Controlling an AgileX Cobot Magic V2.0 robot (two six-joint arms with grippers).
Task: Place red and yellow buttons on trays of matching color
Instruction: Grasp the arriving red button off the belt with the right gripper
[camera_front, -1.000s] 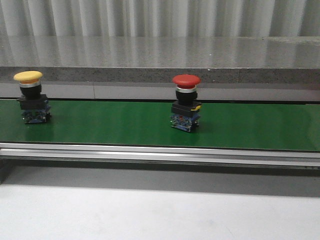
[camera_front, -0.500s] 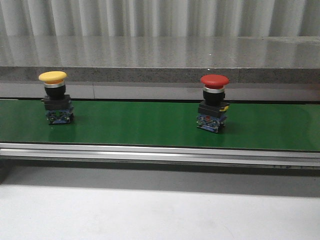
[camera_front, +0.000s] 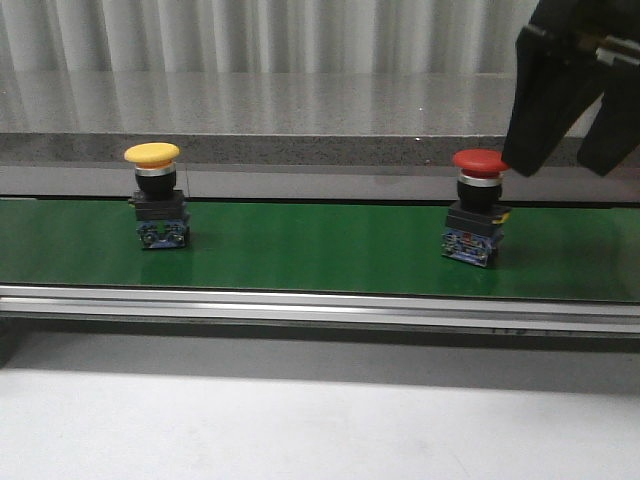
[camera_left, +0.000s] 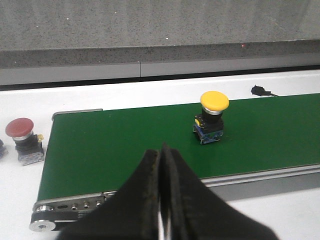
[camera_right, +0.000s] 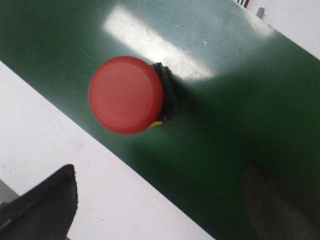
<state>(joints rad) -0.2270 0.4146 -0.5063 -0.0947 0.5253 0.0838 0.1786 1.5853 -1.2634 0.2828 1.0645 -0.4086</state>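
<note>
A yellow button (camera_front: 152, 156) and a red button (camera_front: 480, 162) stand upright on the green conveyor belt (camera_front: 300, 250). My right gripper (camera_front: 565, 160) hangs open just above and to the right of the red button, touching nothing. In the right wrist view the red button (camera_right: 126, 94) lies ahead of the wide-apart fingers (camera_right: 45, 205). My left gripper (camera_left: 162, 149) is shut with nothing in it, short of the belt's near edge; the yellow button (camera_left: 214, 101) stands beyond it. No tray is in view.
A second red button (camera_left: 20, 129) stands on the white table beside the belt's end roller (camera_left: 42, 225). A small black connector (camera_left: 260, 90) lies behind the belt. A grey stone ledge (camera_front: 300, 110) runs along the back.
Both buttons have ridden to the right along the belt. The right gripper has come into the front view at the upper right, above the red button.
</note>
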